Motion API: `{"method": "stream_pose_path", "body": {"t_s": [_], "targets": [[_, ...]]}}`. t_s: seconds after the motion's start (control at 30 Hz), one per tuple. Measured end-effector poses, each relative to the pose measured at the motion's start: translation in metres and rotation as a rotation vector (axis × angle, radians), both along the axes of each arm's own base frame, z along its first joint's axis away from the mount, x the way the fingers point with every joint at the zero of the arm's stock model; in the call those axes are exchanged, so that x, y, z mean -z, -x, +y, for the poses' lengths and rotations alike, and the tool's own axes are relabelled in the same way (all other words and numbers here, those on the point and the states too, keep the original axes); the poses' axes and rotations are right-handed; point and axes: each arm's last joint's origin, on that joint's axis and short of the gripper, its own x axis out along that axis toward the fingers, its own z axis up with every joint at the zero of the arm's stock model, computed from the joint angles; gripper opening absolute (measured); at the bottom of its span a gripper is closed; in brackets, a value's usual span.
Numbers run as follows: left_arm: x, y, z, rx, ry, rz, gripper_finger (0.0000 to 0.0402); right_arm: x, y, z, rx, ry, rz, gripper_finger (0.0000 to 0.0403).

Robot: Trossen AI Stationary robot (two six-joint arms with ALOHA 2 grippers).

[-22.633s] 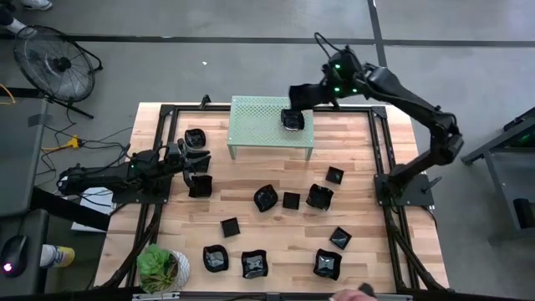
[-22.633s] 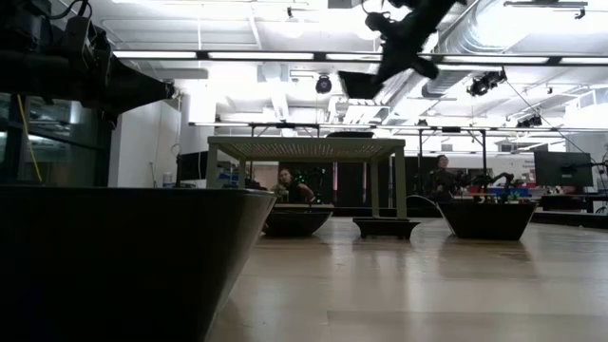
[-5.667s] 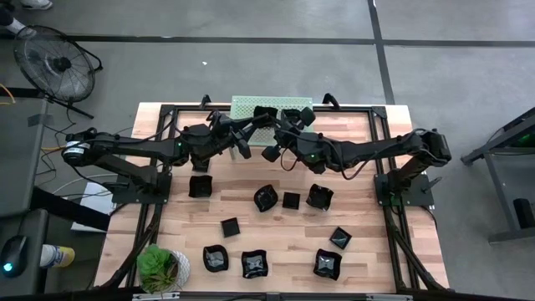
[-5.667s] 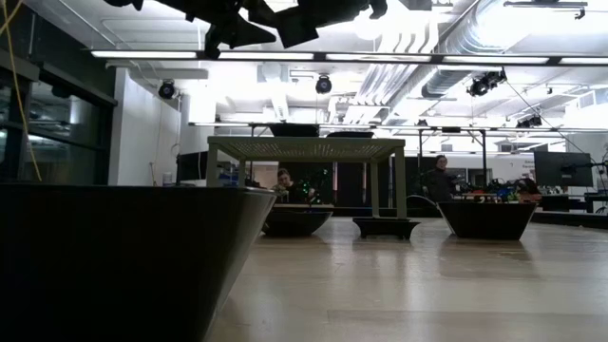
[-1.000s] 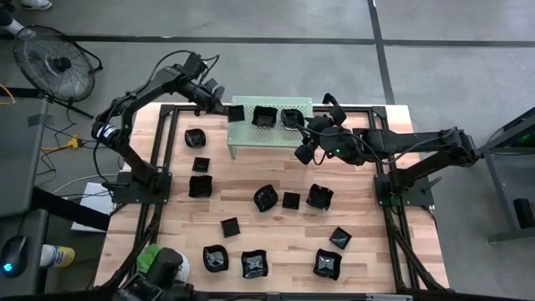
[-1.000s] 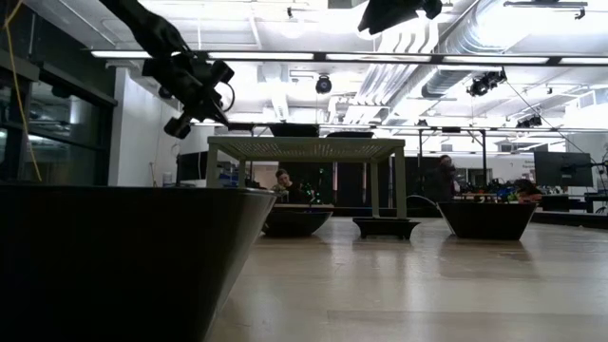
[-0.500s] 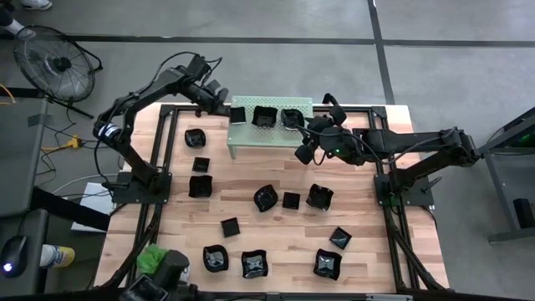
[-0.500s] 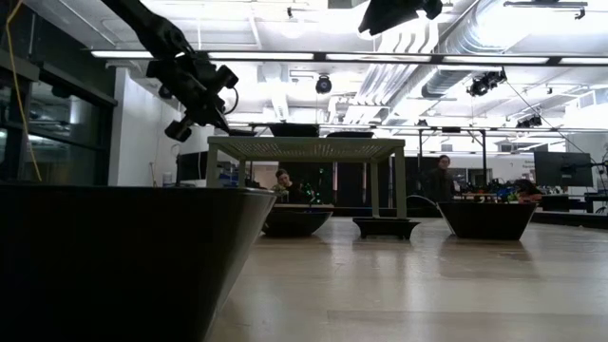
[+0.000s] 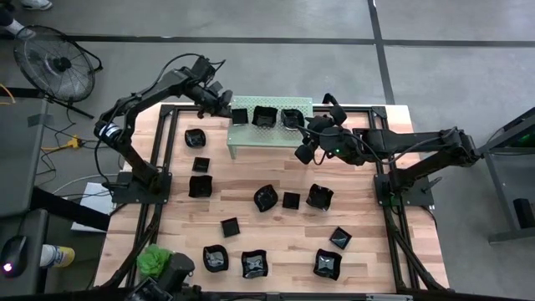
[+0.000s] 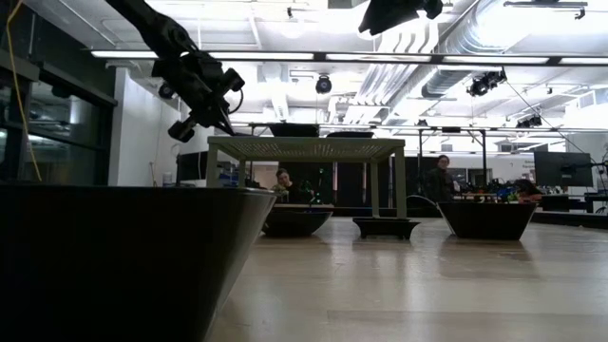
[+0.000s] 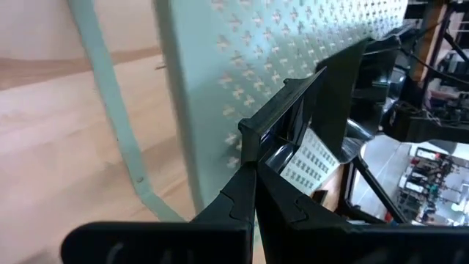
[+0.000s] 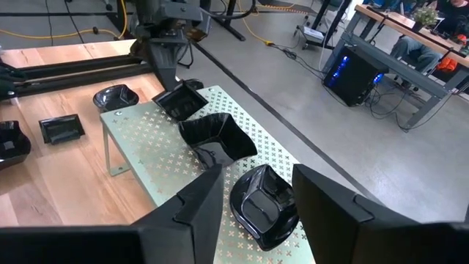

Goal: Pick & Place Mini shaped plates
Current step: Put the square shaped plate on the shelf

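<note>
Three glossy black mini shaped plates sit in a row on the pale green perforated shelf (image 9: 272, 134) at the table's far side: a square one (image 9: 239, 115), a middle one (image 9: 265, 115) and a right one (image 9: 292, 118). My left gripper (image 11: 253, 172) is shut and stands at the shelf's left end, against the square plate (image 11: 308, 110). My right gripper (image 12: 256, 176) is open. It hovers above the shelf's right end (image 9: 304, 139), over the right plate (image 12: 262, 204), and touches nothing. Several more plates lie on the wooden table. My left gripper has its shut fingertips (image 11: 249, 170) against the square plate's raised rim at a corner (image 11: 248, 136), on the side toward the table's left. The fingers slant down from the table's left and do not pinch anything. The plate rests flat on the shelf.
Loose plates lie left of the shelf (image 9: 195, 136) (image 9: 201, 164), in mid-table (image 9: 265, 197) (image 9: 318, 196) and along the near edge (image 9: 253, 264) (image 9: 326, 264). A green plant (image 9: 153, 261) stands at the near left corner. Black frame rails (image 9: 387, 167) run along the table's sides.
My left gripper, now shut, has moved toward the table's right and slightly down, up to the shelf's left end and the square plate. My right gripper has moved sideways and slightly up, and opened.
</note>
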Motion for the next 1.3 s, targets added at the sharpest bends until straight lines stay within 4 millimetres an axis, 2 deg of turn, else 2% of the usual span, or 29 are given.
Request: {"method": "stream_pose_path", "body": {"t_s": [1.3], "targets": [[0.0001,-0.0081,-0.0046,-0.005,-0.014,0.024,0.0004,0.0002,0.0001,0.0,0.0,0.001,0.003,0.0166]]}}
